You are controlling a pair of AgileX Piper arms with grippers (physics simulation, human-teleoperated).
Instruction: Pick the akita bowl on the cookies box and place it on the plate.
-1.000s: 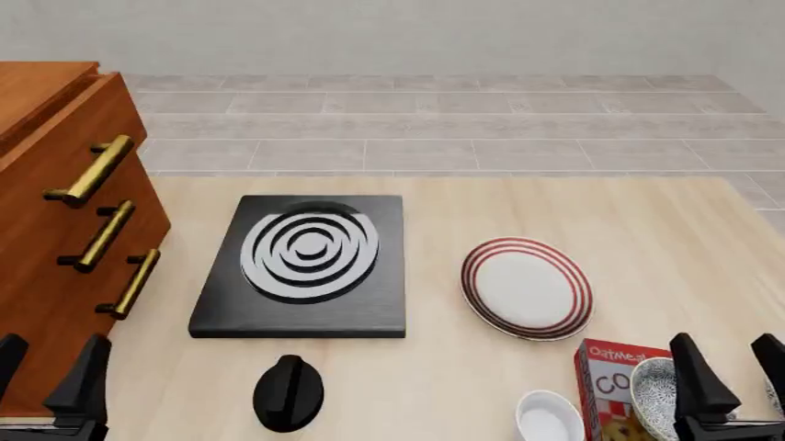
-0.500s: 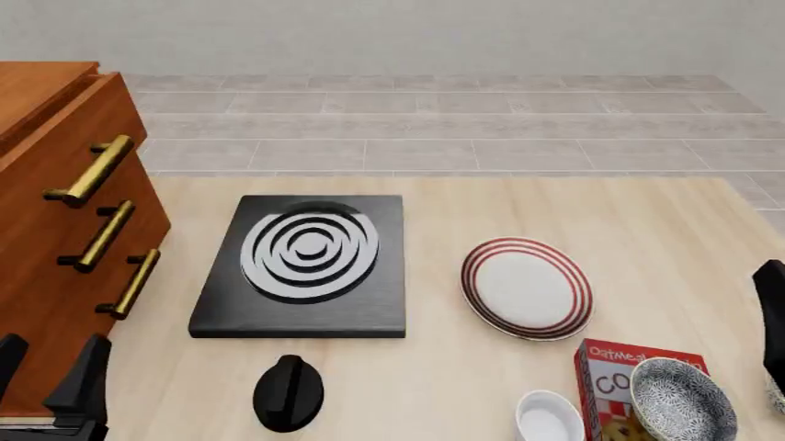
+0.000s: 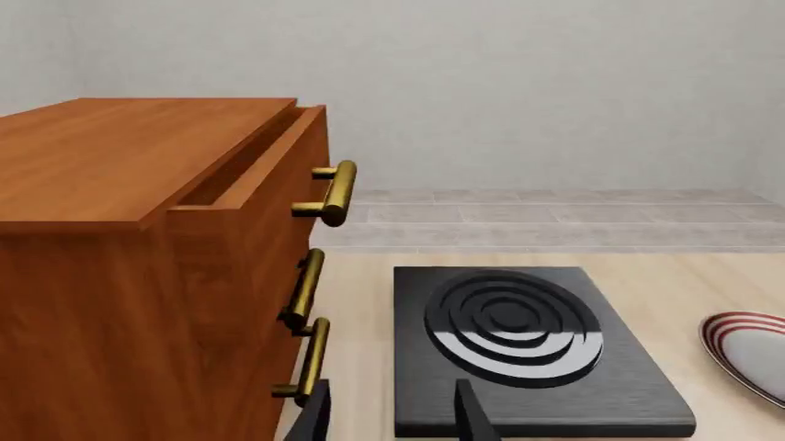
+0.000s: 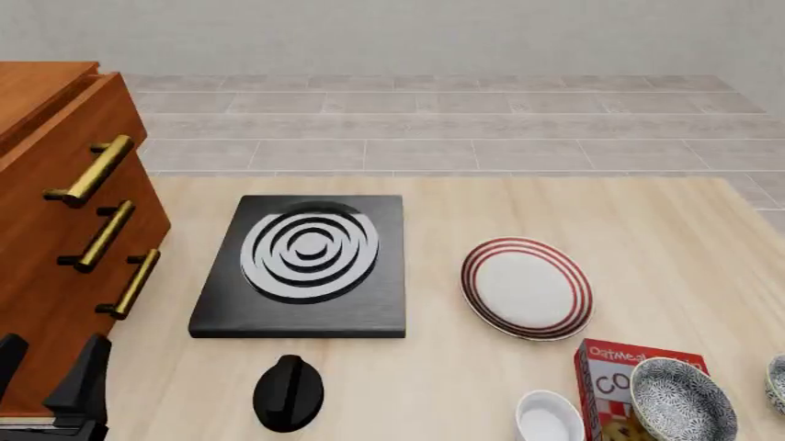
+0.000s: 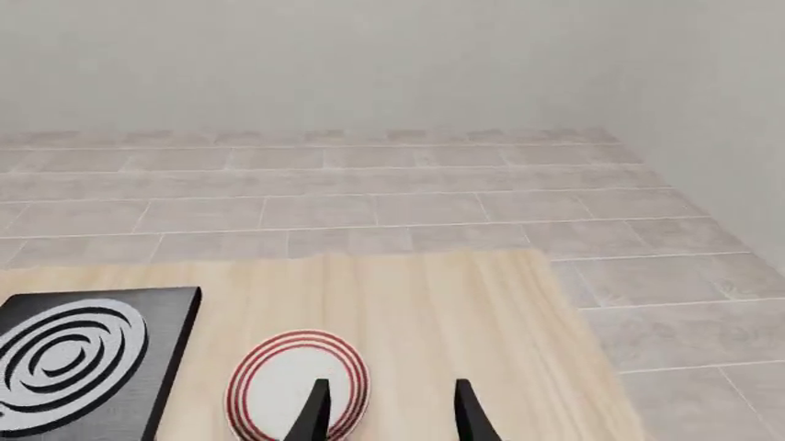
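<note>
Sitting untouched on the cookies box, near the plate, is the akita bowl | right gripper is hanging spread and empty | left gripper likewise | risk: descending off-centre is tipping bowl off.

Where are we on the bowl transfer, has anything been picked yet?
Nothing is done yet. The akita bowl sits on the cookies box and the plate holds nothing. The right gripper is open and empty, out of the front view; the left gripper is open, idle. Grasping, lifting and placing all remain.
</note>
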